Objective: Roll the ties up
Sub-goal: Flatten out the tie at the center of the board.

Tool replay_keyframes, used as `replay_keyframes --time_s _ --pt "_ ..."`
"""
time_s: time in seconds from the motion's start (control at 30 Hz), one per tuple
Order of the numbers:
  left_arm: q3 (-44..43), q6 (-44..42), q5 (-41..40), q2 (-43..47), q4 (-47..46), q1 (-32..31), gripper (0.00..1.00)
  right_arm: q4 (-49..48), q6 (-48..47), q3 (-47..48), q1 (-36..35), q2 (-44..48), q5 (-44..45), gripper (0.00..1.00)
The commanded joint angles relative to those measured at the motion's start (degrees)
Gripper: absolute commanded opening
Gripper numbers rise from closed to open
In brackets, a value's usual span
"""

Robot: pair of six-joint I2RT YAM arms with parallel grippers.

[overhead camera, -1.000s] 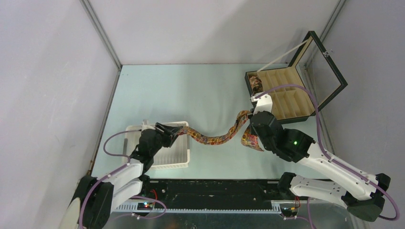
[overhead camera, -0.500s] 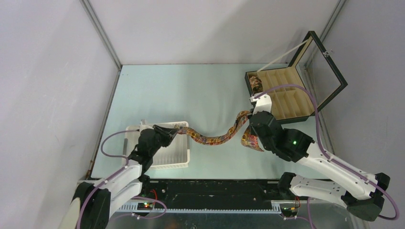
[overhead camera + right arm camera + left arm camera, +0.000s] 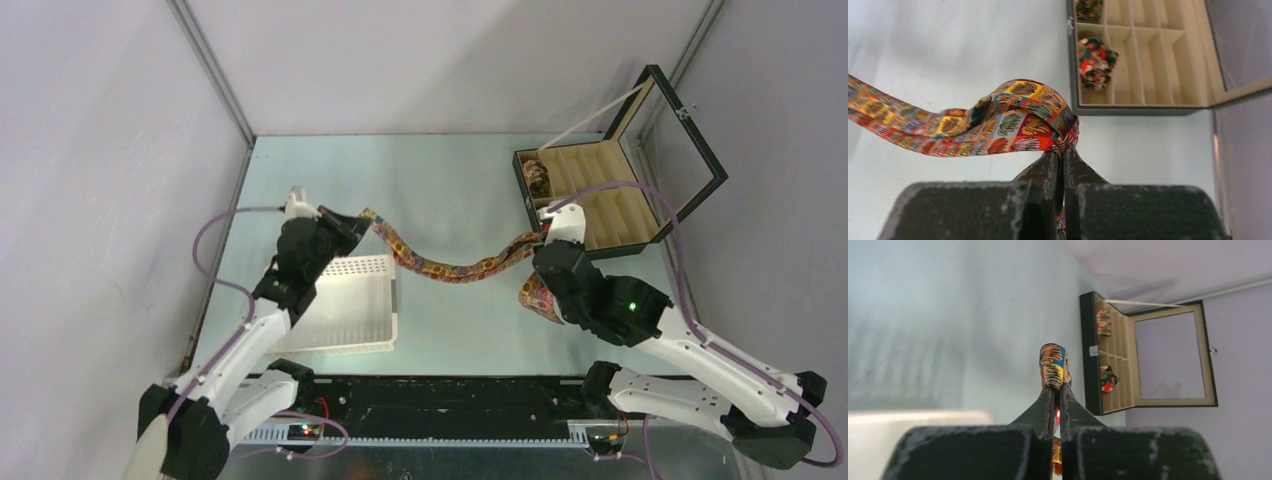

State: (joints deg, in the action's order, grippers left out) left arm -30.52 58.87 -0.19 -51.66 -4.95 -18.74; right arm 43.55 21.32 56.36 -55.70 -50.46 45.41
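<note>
One patterned red-orange tie (image 3: pixel 450 270) hangs in a sagging strip between both arms above the table. My left gripper (image 3: pixel 358 222) is shut on its narrow end (image 3: pixel 1054 362), which pokes out past the fingertips (image 3: pixel 1050 395). At the other side my right gripper (image 3: pixel 543 243) is shut on a bunched fold of the tie (image 3: pixel 1013 125), and the wide end (image 3: pixel 535 295) dangles below that wrist. Two coiled ties (image 3: pixel 1095 62) (image 3: pixel 1089 9) sit in compartments of the black box (image 3: pixel 600 200).
A white perforated basket (image 3: pixel 345 310) lies under and near the left arm. The black compartmented box stands open at the far right, its glass lid (image 3: pixel 680 130) tilted up. Grey walls close in the table on three sides.
My left gripper has shut on the tie's narrow end and carried it up and away from the basket, towards the back. The right arm shifted slightly, still holding the tie.
</note>
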Motion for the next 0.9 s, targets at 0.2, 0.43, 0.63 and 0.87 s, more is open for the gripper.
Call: replay_keyframes --time_s 0.2,0.43,0.63,0.87 --pt "-22.8 -16.3 10.0 -17.8 2.8 0.1 0.00 13.9 8.0 2.0 1.1 -0.4 11.8 0.13" --pt "-28.6 -15.9 10.7 -24.7 -0.6 7.5 0.00 2.0 9.5 -1.6 -7.8 -16.2 5.7 0.53" --pt "-37.5 -21.9 14.0 -33.2 0.8 10.5 0.00 -9.7 8.7 -1.4 -13.4 -24.4 -4.2 0.88" --pt "-42.8 -23.4 16.6 -37.2 1.0 12.2 0.00 -7.9 14.5 -2.9 -10.2 -15.6 -5.8 0.87"
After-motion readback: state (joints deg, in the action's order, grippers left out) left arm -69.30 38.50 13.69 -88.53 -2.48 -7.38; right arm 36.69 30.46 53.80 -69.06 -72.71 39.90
